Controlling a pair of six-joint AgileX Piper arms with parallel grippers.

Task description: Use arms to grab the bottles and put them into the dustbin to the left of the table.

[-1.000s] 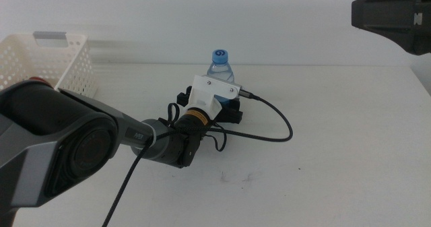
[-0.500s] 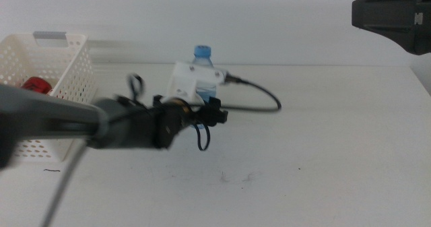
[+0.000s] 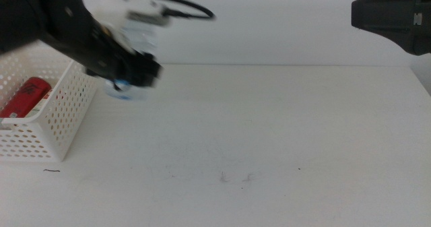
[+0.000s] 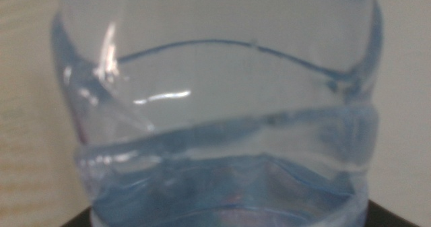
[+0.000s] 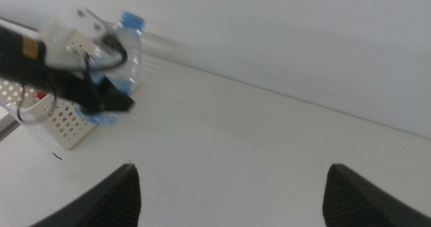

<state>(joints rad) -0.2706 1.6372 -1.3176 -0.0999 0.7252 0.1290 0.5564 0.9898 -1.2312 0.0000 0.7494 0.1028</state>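
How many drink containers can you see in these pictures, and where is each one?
2. The red soda can lies inside the white basket. The water bottle is held by the left gripper, off the table beside the basket. Others may be hidden in the basket.

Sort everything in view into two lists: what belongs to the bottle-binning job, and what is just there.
Part of the job:
- water bottle, held in the left tool
- red soda can, already in the dustbin
- dustbin
- right tool, waiting open

Just there:
- table, with scuff marks
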